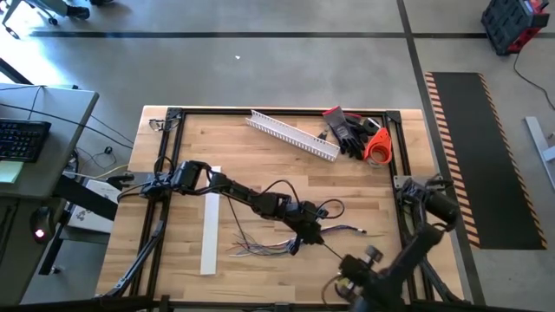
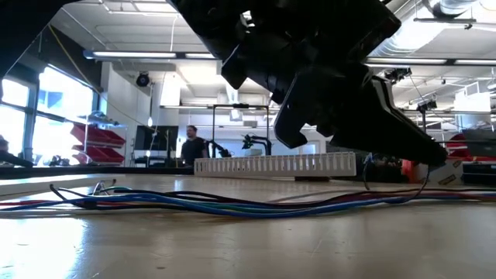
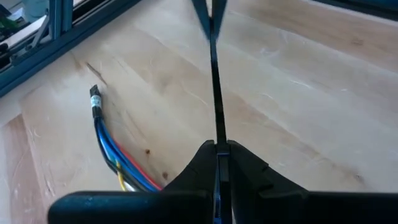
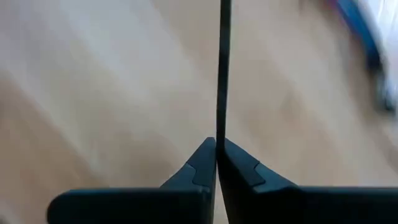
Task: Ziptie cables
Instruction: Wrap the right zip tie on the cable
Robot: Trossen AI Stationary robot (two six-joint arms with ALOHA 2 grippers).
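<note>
While the bench is plain butcher-block wood, pale planks with a black metal frame round its edges, it sits on a grey concrete floor, and the low view looks across into a bright workshop with big windows, red bin shelves and a person standing way back.

Going left to right: a desk with a keyboard sits off the left edge. One flat white strip lies left of centre, running toward the near edge. One bunch of cables sprawls just right of it near the near edge, thin floppy wires in blue, red, grey and green. From table height they look like a low tangle lying flat on the wood.

One white slotted channel lies slanted along the far edge, comb-like ribs. Right of that, in the far right corner, a pair of dark gloves and one orange thing I can't make out.

Left gripper is over the middle, over the cables, pads pressed together on a thin black ziptie that sticks straight out ahead. Right gripper is also squeezed on a thin black strip; its arm comes in from the near right corner.
</note>
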